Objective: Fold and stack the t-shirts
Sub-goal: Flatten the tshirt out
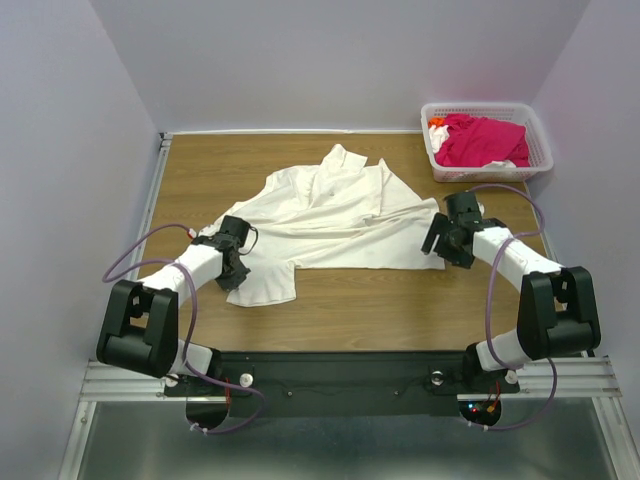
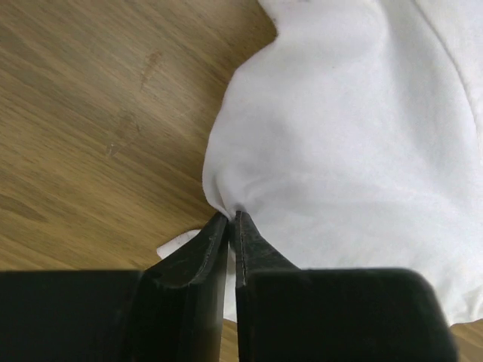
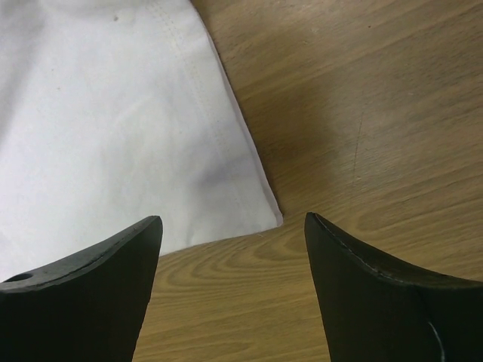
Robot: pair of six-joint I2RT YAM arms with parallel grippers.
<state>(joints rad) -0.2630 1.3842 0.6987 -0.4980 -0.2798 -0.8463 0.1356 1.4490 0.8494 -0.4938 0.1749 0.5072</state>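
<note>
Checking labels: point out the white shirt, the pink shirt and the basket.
white shirt (image 1: 340,205), top view, chest area.
pink shirt (image 1: 485,140), top view, middle of the heap.
basket (image 1: 540,137), top view, right-hand wall.

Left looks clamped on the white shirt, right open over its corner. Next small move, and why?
Probably lower the right gripper and close on the hem corner of the off-white shirt. The left gripper is shut on a bunched edge; the right's jaws stand open above the corner, flat on the table, so only one side is held.
</note>
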